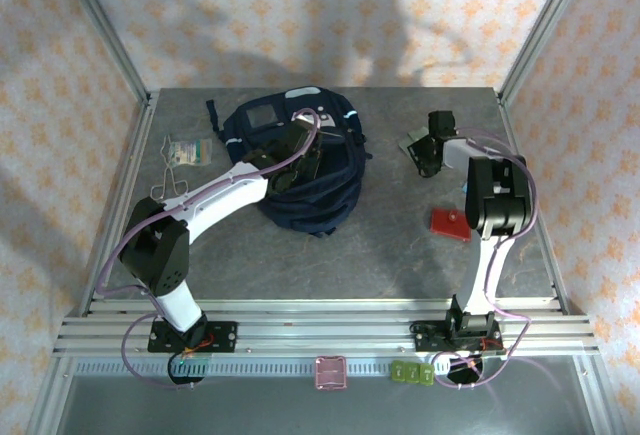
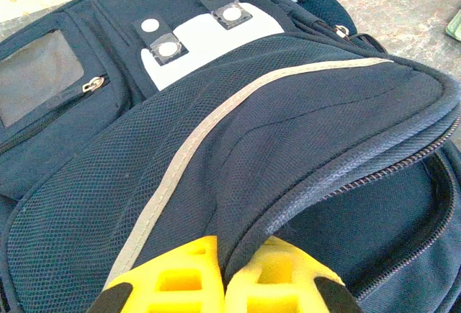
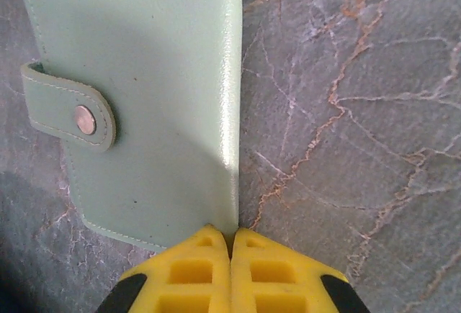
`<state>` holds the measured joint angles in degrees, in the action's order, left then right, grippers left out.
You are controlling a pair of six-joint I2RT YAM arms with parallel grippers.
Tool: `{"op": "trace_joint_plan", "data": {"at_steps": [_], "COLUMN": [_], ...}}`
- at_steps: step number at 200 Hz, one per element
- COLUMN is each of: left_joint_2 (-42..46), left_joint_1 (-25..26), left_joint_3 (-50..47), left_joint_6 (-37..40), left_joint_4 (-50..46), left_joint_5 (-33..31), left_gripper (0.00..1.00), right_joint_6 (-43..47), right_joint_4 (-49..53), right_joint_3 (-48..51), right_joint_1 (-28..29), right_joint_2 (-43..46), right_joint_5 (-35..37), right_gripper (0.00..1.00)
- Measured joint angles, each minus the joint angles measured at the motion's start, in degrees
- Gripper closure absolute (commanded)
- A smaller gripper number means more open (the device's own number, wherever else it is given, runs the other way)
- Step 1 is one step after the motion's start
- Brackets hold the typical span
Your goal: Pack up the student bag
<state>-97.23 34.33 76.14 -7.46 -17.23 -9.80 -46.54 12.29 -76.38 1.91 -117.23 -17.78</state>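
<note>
grey table (image 1: 380,250) holds the student bag (image 2: 288,133), left jaws clamped on its flap, right jaws together at green wallet (image 3: 158,75).

The student bag (image 1: 300,170) is taking up the upper middle of the desk (image 1: 340,265), and the left arm (image 1: 215,195) is slanting across from the lower left. A green wallet (image 1: 413,145) and a red flat item (image 1: 450,223) are occupying the right. The lower centre is lying open.
</note>
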Motion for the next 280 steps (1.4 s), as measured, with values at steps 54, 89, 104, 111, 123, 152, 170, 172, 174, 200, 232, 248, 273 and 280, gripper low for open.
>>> {"op": "trace_joint_plan", "data": {"at_steps": [54,89,104,111,123,152,170,172,174,200,232,248,273,280], "left_joint_2": [0.0,-0.1,-0.1,-0.1,-0.1,-0.1,-0.1,-0.1,-0.1,-0.1,-1.0,-1.5,-1.9,-1.9], "left_joint_1": [0.0,-0.2,-0.3,-0.5,-0.7,-1.1,-1.4,-1.4,-1.4,-1.5,-1.8,-1.9,-2.1,-2.2], "left_joint_3": [0.0,0.0,0.0,0.0,0.0,0.5,0.8,0.9,0.9,1.3,4.0,5.3,7.0,7.3], "left_joint_6": [0.0,0.0,0.0,0.0,0.0,-0.1,-0.2,-0.2,-0.2,-0.2,-0.2,-0.2,-0.1,-0.1], "left_joint_4": [0.0,0.0,0.0,0.0,0.0,0.0,-0.1,-0.1,-0.1,-0.5,-2.9,-3.8,-5.4,-5.8], "left_joint_5": [0.0,0.0,0.2,0.4,0.5,0.9,1.2,1.3,1.4,1.9,1.9,1.9,2.0,2.0], "left_gripper": [1.00,1.00,1.00,1.00,1.00,1.00,1.00,1.00,1.00,1.00,1.00,1.00,1.00,1.00], "right_joint_6": [2.4,4.7,5.6,6.0,6.7,8.8,10.5,10.7,10.9,13.4,17.4,19.1,21.2,21.5], "right_joint_4": [-4.6,-4.2,-4.2,-4.1,-4.0,-4.1,-4.0,-4.0,-4.0,-3.3,-1.3,0.2,1.2,1.5], "right_joint_3": [10.7,17.2,19.6,20.3,21.3,23.0,23.9,24.0,24.1,25.2,25.3,25.4,26.9,27.4], "right_joint_1": [1.0,3.1,3.8,4.1,4.3,4.5,4.6,4.6,4.7,5.2,8.2,10.0,13.2,14.8], "right_joint_2": [7.1,14.6,18.9,21.0,24.5,33.3,37.7,38.2,38.6,42.6,45.4,46.8,48.6,48.6], "right_joint_5": [-1.7,-3.5,-4.4,-4.8,-5.3,-7.2,-8.6,-8.8,-9.0,-12.5,-18.1,-21.5,-26.6,-27.3], "right_gripper": [1.00,1.00,1.00,1.00,1.00,1.00,1.00,1.00,1.00,1.00,1.00,1.00,1.00,1.00]}}
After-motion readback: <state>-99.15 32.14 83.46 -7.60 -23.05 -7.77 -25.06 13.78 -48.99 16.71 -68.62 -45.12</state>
